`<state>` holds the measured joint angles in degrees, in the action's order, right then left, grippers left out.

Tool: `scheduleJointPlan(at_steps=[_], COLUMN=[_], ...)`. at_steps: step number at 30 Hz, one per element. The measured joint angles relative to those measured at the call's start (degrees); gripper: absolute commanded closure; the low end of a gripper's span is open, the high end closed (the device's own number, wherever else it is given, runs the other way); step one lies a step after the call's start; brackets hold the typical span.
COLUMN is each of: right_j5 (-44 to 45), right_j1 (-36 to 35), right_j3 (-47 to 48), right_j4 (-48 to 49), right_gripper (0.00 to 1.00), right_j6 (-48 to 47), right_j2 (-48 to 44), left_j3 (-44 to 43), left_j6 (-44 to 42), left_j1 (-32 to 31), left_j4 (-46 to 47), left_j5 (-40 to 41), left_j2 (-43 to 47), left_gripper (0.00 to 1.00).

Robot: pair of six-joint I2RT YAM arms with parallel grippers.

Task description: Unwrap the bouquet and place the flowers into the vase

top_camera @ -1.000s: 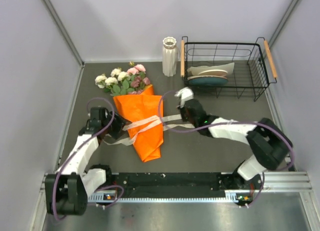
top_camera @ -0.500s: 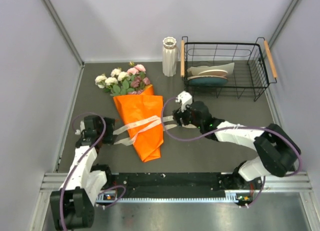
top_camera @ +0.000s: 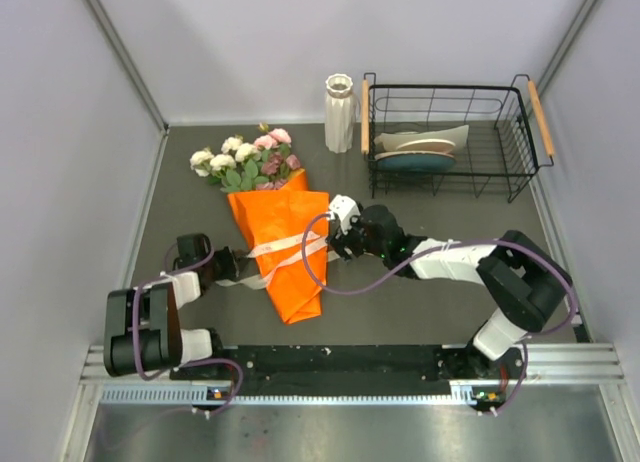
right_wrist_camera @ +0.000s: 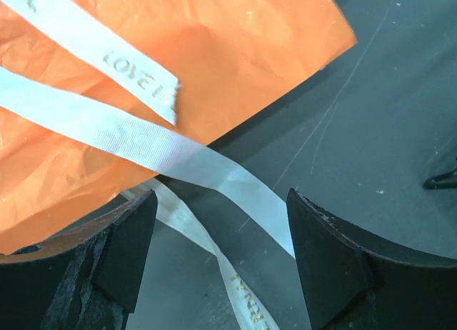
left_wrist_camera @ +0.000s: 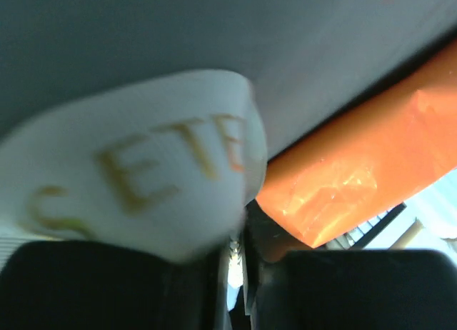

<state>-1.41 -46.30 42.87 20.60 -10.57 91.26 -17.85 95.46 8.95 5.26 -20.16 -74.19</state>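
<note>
Left gripper: low by the left tail of the cream ribbon; jaws narrow; whether it grips I cannot tell
Right gripper: spread wide over two ribbon strands, holding nothing
Bouquet: lying flat; orange paper closed round the stems
Vase: upright at the back; no flowers in it
Progress: barely begun; ribbon, paper and vase-filling all remain

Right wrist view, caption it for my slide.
Open jaws straddle cream ribbon trailing off the orange paper onto the table.

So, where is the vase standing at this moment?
In the top view the vase stands upright at the far edge of the table, just left of the black wire basket, beyond the bouquet.
</note>
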Motion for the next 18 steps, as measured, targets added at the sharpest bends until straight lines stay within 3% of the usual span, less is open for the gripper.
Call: scheduleJointPlan(at_steps=[1,4,10,18], right_j5=[-0.3,-2.2,-5.7,1.6], right_j1=[0.0,0.0,-0.1,-1.5], right_j3=[0.0,-0.6,-2.9,1.1], right_j4=[0.7,3.1,10.4,14.3], right_gripper=[0.25,0.26,0.27,0.29], right_j6=[-0.8,-2.8,-5.0,-7.6], right_j2=[0.7,2.0,6.1,14.1], left_j3=[0.7,2.2,0.2,-6.1], left_j6=[0.5,-0.2,-7.3,-17.8], left_j1=[0.1,0.7,0.8,1.0], left_j4=[1.1,1.5,-7.6,-17.1], left_j5=[-0.1,-0.1,6.3,11.0], left_j2=[-0.4,1.1,12.6,20.0], left_gripper=[1.00,1.00,1.00,1.00])
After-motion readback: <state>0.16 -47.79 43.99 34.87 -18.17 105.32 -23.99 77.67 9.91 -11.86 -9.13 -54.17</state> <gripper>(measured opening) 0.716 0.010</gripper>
